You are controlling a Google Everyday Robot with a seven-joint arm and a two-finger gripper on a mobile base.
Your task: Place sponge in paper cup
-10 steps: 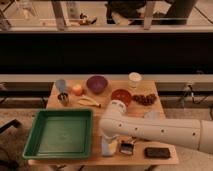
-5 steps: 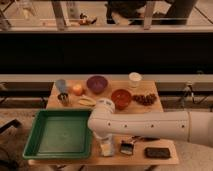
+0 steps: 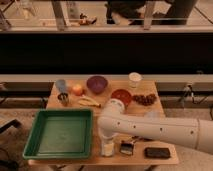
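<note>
Camera view gives us the wooden table [image 3: 117, 85] from the front, and we take it from the biggest thing down. Our white arm [image 3: 165, 131] comes in from the right edge of the picture, where it is cut off. It bends near the middle of the table and drops toward the front edge, a low, folded pose that suits a pick from above. The green tray [image 3: 35, 145] fills the left front and plays no part in the task.

Behind the arm's bend sit the red bowl [image 3: 121, 95] and the purple bowl [image 3: 96, 83], the red one partly covered by the arm. The paper cup [image 3: 134, 79] stands upright at the back right, well apart from the pick spot. We judge that a lift and a carry across the table are what the job calls for.

The gripper [image 3: 106, 139] hangs right at the sponge [image 3: 108, 149], which sits at the front edge just right of the tray's corner. We cannot tell whether the gripper is spread, closed or clamped on the sponge, because the wrist hides the contact. Just beside the sponge lies a small black-and-white object [image 3: 126, 148], near enough to be nudged.
</note>
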